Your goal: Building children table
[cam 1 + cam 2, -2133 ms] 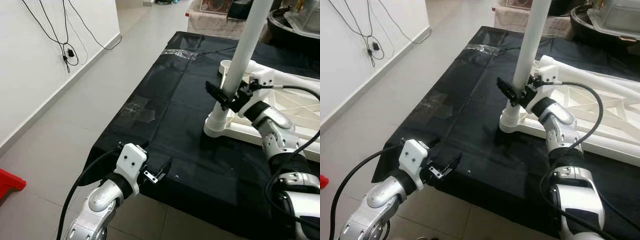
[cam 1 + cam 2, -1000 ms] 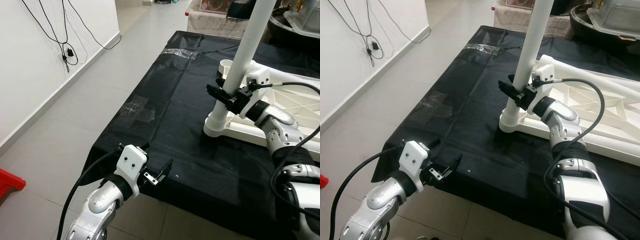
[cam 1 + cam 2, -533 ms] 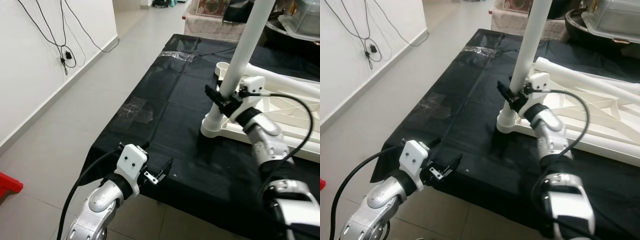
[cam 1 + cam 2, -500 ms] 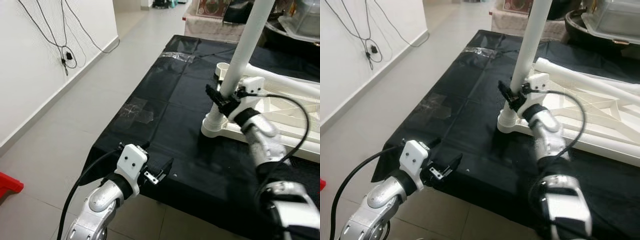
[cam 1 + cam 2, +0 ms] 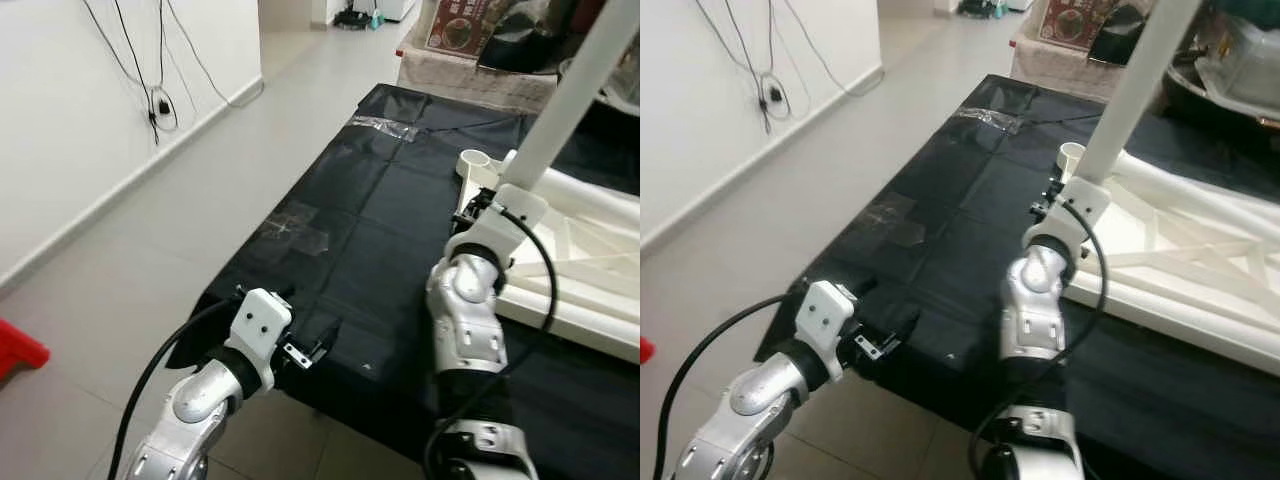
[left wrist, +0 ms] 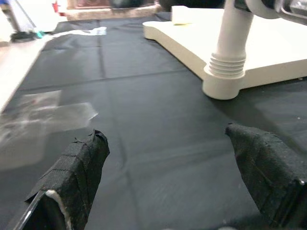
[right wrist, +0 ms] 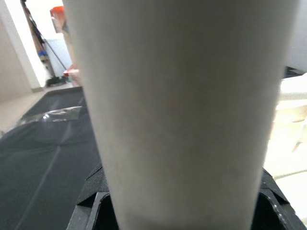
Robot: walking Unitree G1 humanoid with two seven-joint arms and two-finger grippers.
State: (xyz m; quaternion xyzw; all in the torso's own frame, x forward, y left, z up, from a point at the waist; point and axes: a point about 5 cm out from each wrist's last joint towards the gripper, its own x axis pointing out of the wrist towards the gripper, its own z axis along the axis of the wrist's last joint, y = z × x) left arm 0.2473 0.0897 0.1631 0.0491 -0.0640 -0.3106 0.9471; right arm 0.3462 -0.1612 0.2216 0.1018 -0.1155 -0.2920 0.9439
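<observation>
A white children's table lies upside down, its top (image 5: 585,270) resting on a black cloth (image 5: 370,200). One white leg (image 5: 560,110) stands upright in a corner, its ribbed base (image 6: 224,72) sitting on the top. My right gripper (image 7: 182,194) is shut on that leg low down, black fingers (image 7: 91,194) on either side. The right wrist (image 5: 515,208) and raised forearm (image 5: 465,300) hide the grip in the eye views. My left gripper (image 5: 310,348) hovers open at the cloth's near edge, nothing between its fingers (image 6: 72,177).
An open round leg socket (image 5: 472,160) sits at the top's far corner. Clear tape patches (image 5: 298,222) lie on the cloth. Grey tiled floor and a white wall with hanging cables (image 5: 160,100) are to the left, a red object (image 5: 15,352) on the floor, boxes and clutter (image 5: 470,30) behind.
The camera has shifted. My right arm has swung its elbow inward, so the forearm now stands upright in front of the leg; the gripper stays on the leg. The left arm has not moved.
</observation>
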